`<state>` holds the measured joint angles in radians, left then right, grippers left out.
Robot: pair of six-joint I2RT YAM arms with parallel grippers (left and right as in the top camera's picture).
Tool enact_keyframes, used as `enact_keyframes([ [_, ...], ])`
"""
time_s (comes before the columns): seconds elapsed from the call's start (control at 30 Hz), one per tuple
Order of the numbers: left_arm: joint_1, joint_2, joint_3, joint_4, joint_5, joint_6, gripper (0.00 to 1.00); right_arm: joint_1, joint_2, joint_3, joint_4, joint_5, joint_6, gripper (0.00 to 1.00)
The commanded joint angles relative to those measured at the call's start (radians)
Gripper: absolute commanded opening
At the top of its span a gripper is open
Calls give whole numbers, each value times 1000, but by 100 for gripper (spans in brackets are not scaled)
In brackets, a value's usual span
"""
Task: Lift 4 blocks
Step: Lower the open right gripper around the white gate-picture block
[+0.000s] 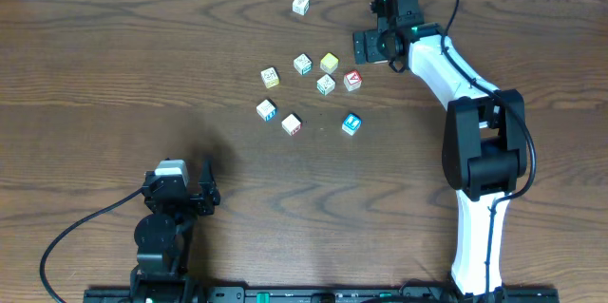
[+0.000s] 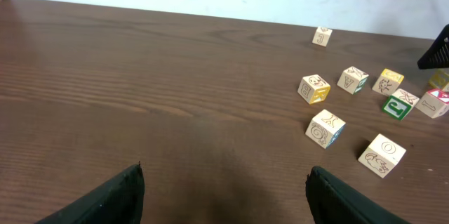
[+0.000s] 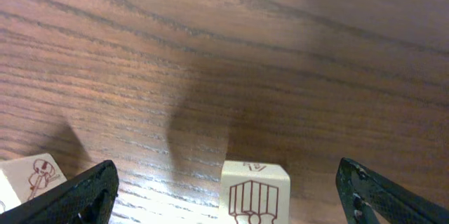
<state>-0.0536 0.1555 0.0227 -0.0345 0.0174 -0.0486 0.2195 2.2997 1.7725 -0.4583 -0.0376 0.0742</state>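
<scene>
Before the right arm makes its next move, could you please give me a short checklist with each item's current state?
1. Right gripper open: ok.
2. Cream block sits between its fingers, untouched: ok.
3. Fingers low enough to close on that block: cannot tell.
4. Neighbouring block clear of the nearer finger: cannot tell, they look close.
5. Left gripper open, empty, apart from the blocks: ok.
6. Blocks lifted: not ok, all rest on the table.
</scene>
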Motion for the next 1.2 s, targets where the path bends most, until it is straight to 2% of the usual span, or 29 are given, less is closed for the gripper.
enact_keyframes([
  [0.0,-2,1,-19,-37,-10,10,74,0,6,13,-12,11,-4,95],
  [0.27,-2,18,-19,-36,-10,10,74,-5,6,13,-104,63,23,91],
  [0.43,-2,18,-19,-36,-10,10,74,-10,6,13,-103,63,23,75],
  [0.67,-2,19,-19,-37,-10,10,75,-10,6,13,-76,63,23,72],
  [0.87,-2,19,-19,-37,-10,10,74,-10,6,13,-49,63,24,61],
  [1.17,-2,37,-19,-36,-10,10,74,-10,6,13,-53,64,58,61],
])
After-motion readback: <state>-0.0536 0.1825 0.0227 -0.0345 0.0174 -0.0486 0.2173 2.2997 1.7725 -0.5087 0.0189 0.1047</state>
